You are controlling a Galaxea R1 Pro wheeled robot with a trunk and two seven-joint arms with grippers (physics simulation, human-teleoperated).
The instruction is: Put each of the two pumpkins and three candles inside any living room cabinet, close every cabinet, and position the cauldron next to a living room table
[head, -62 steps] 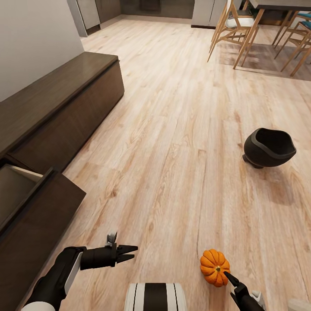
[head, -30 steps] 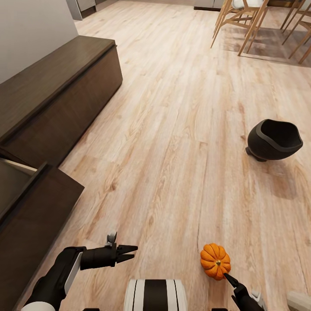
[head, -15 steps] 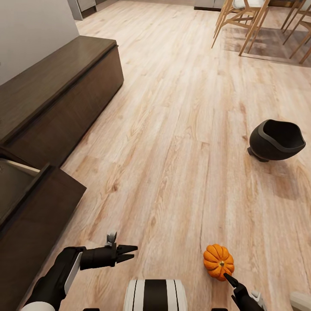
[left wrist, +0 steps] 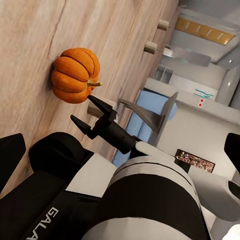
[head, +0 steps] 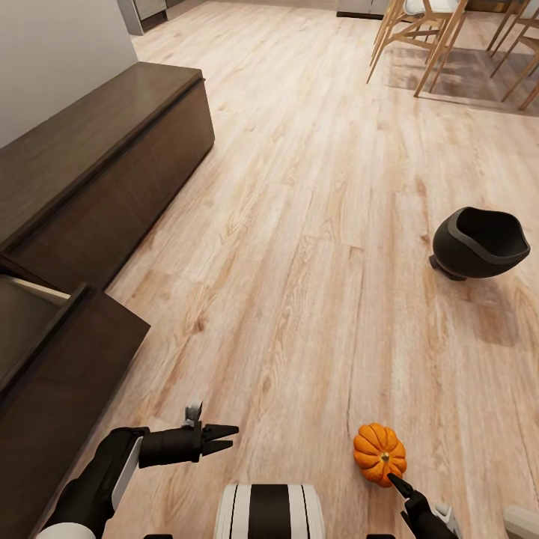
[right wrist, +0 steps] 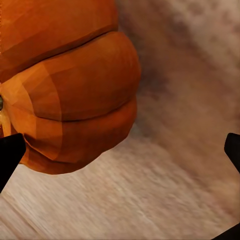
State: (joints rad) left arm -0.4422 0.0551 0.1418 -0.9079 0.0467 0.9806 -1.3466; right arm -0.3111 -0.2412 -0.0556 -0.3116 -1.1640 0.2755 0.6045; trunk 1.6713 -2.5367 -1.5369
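An orange pumpkin [head: 379, 454] sits on the wood floor at the lower right. My right gripper [left wrist: 91, 115] is open just beside the pumpkin [left wrist: 75, 75], with its fingertips close to the stem and nothing between them. The right wrist view shows the pumpkin [right wrist: 70, 85] large and off to one side of the wide-spread fingertips [right wrist: 10, 155]. My left gripper [head: 228, 438] hovers open and empty over the floor at the lower left. The black cauldron [head: 479, 243] stands on the floor at the right. The dark brown cabinet [head: 97, 172] runs along the left wall.
One cabinet drawer [head: 52, 352] stands pulled out at the lower left, jutting into the floor space. Wooden dining chairs [head: 419, 37] are at the far right. Bare wood floor [head: 299, 224] stretches between the cabinet and the cauldron.
Over the two seconds the view slid a little as the camera moved. Both arms keep the same pose, and the last half second shows almost no difference.
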